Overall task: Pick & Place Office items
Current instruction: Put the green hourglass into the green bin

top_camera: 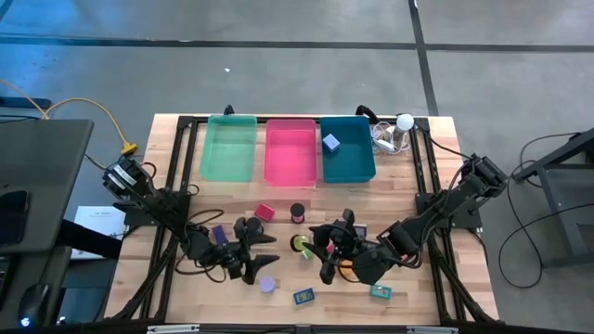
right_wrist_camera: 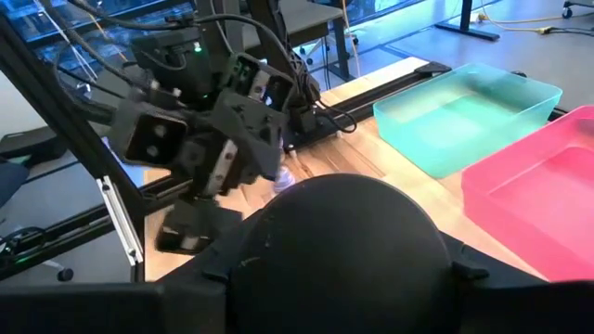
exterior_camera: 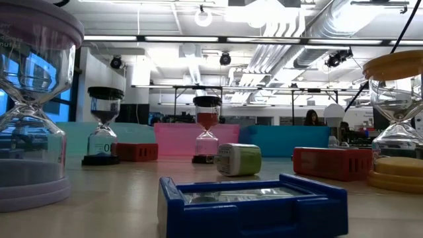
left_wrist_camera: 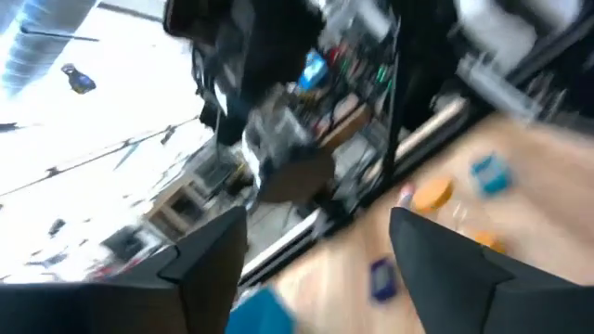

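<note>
Bare wood before bins (top_camera: 290, 148); items (top_camera: 299, 213) crowd front.

Three bins sit side by side along the table's (top_camera: 167, 278) far edge; the left bin (top_camera: 228, 148), the middle bin (top_camera: 290, 152), the right bin (top_camera: 347, 148); a small block (top_camera: 331, 143) lies inside the right bin; a ball-topped gadget (top_camera: 397, 132) stands just right of that bin. Nearer the front, the left gripper (top_camera: 264, 263) sits left of centre, the right gripper (top_camera: 327, 269) right of centre, well apart from the bins; between bins and grippers lie a block (top_camera: 264, 211) and a sand timer (top_camera: 297, 212); a purple-capped sand timer stands just in front of the left gripper; two flat pieces (top_camera: 304, 297) (top_camera: 380, 290) lie near the front edge.
</note>
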Robot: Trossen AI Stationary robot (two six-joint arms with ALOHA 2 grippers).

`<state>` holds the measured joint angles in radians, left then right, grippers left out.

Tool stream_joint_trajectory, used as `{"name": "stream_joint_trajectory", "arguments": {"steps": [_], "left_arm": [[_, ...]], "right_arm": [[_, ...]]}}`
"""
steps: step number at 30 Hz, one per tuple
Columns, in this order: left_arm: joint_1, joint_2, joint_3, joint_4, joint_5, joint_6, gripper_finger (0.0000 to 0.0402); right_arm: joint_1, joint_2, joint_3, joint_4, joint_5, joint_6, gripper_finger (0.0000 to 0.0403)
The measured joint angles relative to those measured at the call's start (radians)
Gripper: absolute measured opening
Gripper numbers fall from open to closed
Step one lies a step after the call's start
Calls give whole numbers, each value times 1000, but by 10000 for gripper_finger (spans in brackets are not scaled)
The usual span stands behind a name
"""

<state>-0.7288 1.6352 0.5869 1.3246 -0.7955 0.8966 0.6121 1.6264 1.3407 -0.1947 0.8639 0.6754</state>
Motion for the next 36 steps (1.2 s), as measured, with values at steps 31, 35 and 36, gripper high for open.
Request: {"name": "stream_joint_trajectory", "arguments": {"steps": [31,35,36], "left_arm": [[10,0,0,-5,125,-388,387],[36,0,0,12,144,-435,387],[44,0,0,14,154,-439,387]], "right_arm": [[-43,0,0,6,-66,10,186],[-53,0,0,33,-93,0,184],[-53,0,0,41,-98,-12,181]]}}
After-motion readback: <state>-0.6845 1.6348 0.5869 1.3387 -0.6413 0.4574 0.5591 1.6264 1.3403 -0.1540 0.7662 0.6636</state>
